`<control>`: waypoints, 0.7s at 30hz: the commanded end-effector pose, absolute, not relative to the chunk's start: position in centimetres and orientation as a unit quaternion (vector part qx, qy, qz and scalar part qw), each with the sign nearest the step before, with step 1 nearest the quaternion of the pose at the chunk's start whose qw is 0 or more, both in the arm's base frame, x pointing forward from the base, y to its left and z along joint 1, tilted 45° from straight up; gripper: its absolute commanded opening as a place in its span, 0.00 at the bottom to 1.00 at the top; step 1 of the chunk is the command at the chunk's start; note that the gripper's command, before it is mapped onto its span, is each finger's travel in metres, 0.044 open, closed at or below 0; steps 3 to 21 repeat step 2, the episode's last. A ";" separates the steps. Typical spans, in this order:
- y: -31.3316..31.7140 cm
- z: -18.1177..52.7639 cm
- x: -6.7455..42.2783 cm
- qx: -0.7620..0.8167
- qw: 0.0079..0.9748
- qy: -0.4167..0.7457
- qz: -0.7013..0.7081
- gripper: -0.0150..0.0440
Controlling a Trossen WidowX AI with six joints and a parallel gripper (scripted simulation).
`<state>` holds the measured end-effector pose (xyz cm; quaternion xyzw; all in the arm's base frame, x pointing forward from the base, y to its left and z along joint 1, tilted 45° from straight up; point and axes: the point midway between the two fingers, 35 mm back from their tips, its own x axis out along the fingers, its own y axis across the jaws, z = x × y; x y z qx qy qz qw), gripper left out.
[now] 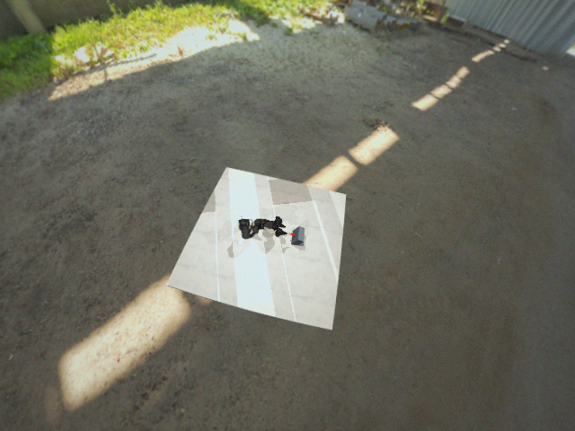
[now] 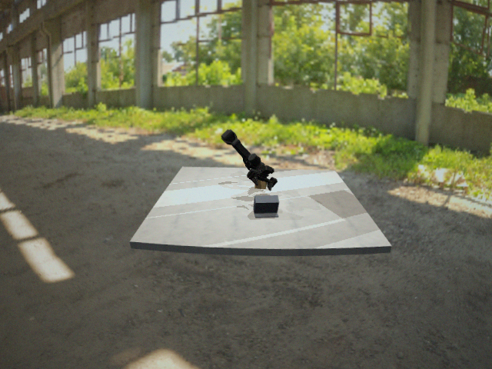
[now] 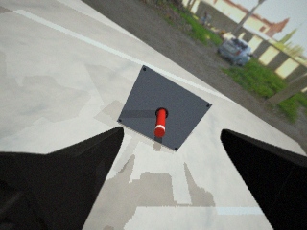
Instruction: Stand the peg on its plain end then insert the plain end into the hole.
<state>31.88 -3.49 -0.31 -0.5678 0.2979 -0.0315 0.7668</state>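
Note:
The red peg (image 3: 161,122) (image 1: 292,233) with a white band near its outer end sticks out of the hole in the grey sloped panel (image 3: 144,96) (image 1: 298,236) (image 2: 265,205). Its plain end is inside the hole. My gripper (image 3: 171,131) (image 1: 282,230) (image 2: 267,183) is open wide and empty. It hangs a short way back from the panel, and both dark fingers stand clear of the peg on either side. In the exterior view the peg is hidden behind the panel.
The panel stands on a pale grey striped table (image 1: 260,287) (image 2: 198,230) (image 3: 48,72), with the arm's base behind it. Bare dirt ground surrounds the table. Walls, pillars and greenery stand far off.

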 end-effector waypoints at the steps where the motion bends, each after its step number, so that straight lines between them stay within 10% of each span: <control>1: -3.4 -0.3 31.5 -0.567 0.766 0.302 -0.032 1.00; 21: -3.4 -0.3 31.5 -0.567 0.766 0.302 -0.032 1.00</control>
